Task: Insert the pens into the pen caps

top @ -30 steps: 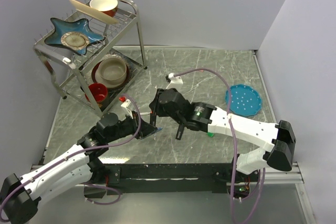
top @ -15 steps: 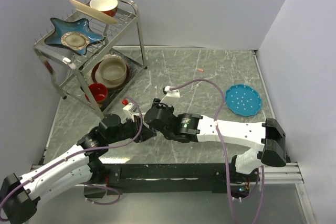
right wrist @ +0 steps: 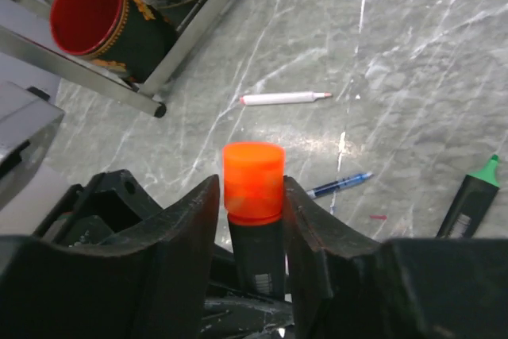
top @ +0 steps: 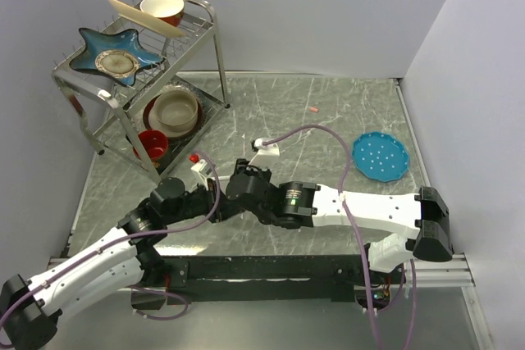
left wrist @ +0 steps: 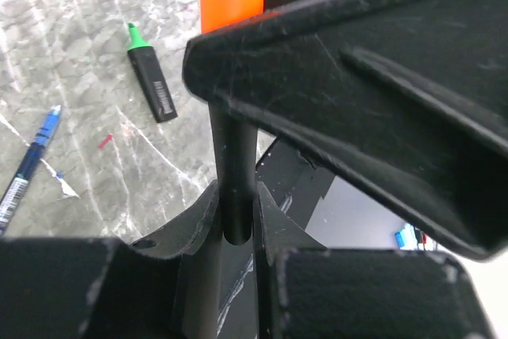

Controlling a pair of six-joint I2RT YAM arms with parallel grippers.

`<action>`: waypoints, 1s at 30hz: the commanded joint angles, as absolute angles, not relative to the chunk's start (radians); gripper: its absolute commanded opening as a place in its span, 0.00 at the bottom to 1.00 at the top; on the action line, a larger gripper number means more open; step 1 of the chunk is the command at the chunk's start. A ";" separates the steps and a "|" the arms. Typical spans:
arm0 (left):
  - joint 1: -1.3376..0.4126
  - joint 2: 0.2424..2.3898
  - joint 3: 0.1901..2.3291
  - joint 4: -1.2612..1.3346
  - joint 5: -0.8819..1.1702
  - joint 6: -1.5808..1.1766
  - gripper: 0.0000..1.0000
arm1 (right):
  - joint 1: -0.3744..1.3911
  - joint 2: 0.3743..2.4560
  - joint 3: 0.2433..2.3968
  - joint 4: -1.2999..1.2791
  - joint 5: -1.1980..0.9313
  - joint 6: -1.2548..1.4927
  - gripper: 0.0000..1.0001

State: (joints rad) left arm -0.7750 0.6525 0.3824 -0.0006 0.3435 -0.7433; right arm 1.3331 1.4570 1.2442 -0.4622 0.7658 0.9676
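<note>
My left gripper (left wrist: 236, 196) is shut on the barrel of a stubby black highlighter (left wrist: 237, 166), held upright. An orange cap (right wrist: 254, 180) sits on that highlighter's top end. My right gripper (right wrist: 252, 188) is partly open around the orange cap, one finger on each side. In the top view the two grippers meet near the table's middle, left (top: 215, 199) and right (top: 239, 186). A second black highlighter with a green end (right wrist: 468, 196), a blue ballpoint (right wrist: 341, 186) and a white-pink stick pen (right wrist: 286, 98) lie on the table. A pale pink cap (top: 315, 109) lies far back.
A metal dish rack (top: 139, 79) with bowls, a star plate and a red cup (right wrist: 87, 9) stands at the back left. A blue plate with white dots lies at the right. The table is grey marble with walls behind and to the right.
My right arm has shifted only a little, its gripper still at the left gripper. The pink cap at the back has come into view. The left arm has barely moved.
</note>
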 commanded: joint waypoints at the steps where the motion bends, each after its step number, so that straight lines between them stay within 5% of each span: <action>1: -0.765 0.612 0.453 0.164 0.330 -0.706 0.01 | 1.370 1.401 1.256 -0.460 0.692 0.942 0.52; 10: -0.764 0.546 0.468 0.110 0.337 -0.683 0.01 | 1.370 1.226 1.190 -0.396 0.664 0.832 0.71; 22: -0.767 0.456 0.436 0.181 0.590 -0.693 0.01 | 1.352 0.868 1.048 -0.124 0.306 0.423 0.80; 30: -0.770 0.482 0.457 0.247 0.778 -0.715 0.01 | 1.255 0.911 1.166 -0.215 0.094 0.330 0.79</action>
State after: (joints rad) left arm -0.7673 0.4610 0.4290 0.1699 0.6552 -0.7036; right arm 1.3018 0.8665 1.1004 -0.2054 0.2398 0.4103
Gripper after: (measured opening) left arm 0.208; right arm 0.796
